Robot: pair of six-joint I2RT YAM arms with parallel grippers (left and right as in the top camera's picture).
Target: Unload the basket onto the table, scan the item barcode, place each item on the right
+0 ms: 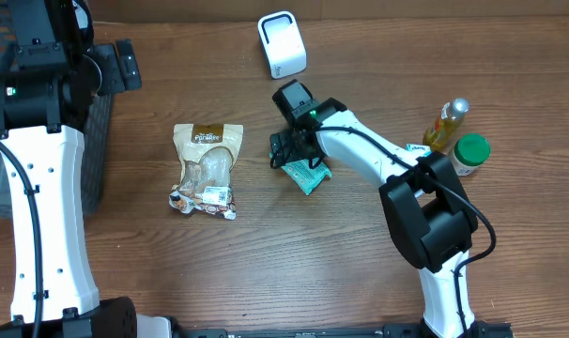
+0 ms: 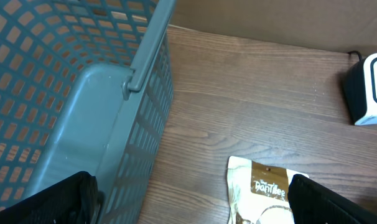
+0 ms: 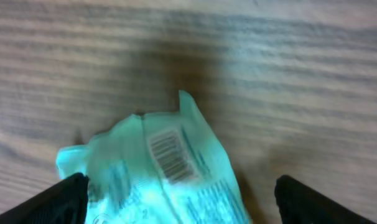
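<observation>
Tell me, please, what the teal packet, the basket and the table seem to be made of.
The packet looks like glossy plastic film: crinkled, shiny round its barcode. The basket seems matte grey moulded plastic, a lattice of holes. The table shows wood grain; solid, veneer or laminate, I cannot tell.

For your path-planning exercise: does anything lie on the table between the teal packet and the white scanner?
Nothing visible does. The table between the teal packet and the white scanner is bare; only the right pincer hangs open above the packet.
</observation>
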